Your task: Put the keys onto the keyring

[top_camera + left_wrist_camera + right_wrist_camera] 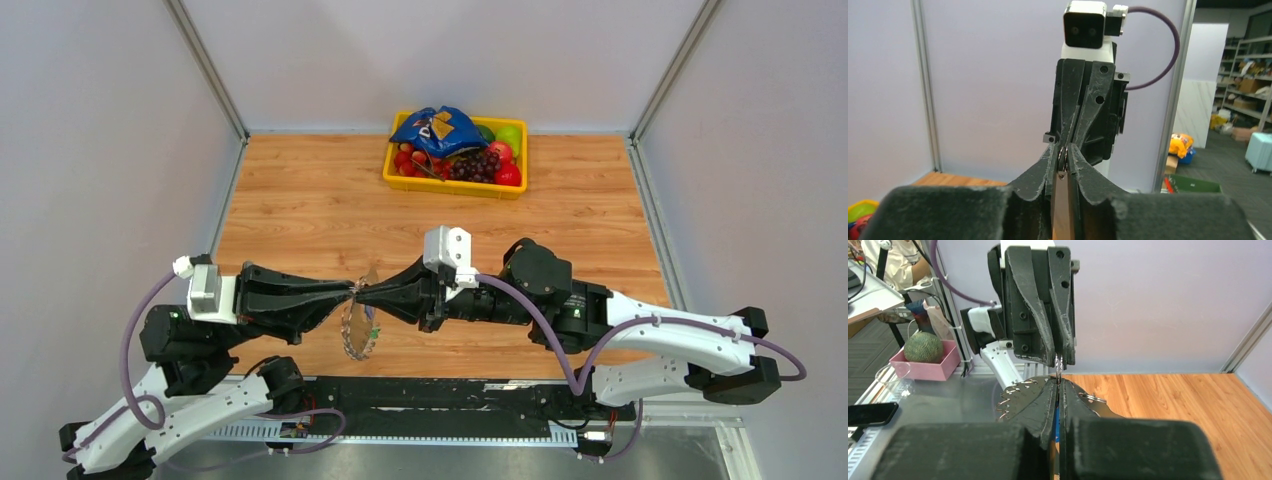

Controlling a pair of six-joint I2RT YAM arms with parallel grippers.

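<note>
My two grippers meet tip to tip above the wooden table. The left gripper (349,292) is slightly open around the thin wire of the keyring (358,335), which hangs below the fingertips with its fringe of small silver clips. In the left wrist view the ring wire (1062,157) sits between the pads, with a flat silver blade below it. The right gripper (366,292) is shut on the edge of the keyring's flat disc, with a blue sliver between its fingers. The silver clips (1015,395) spread left of the right gripper (1058,385), and a small split ring (1091,398) lies to its right.
A yellow basket (455,186) of fruit with a blue snack bag (438,128) stands at the back of the table. Grey walls with metal posts close in the sides. Off the table, a pink tray (928,369) holds a melon, with a phone (870,413) near it.
</note>
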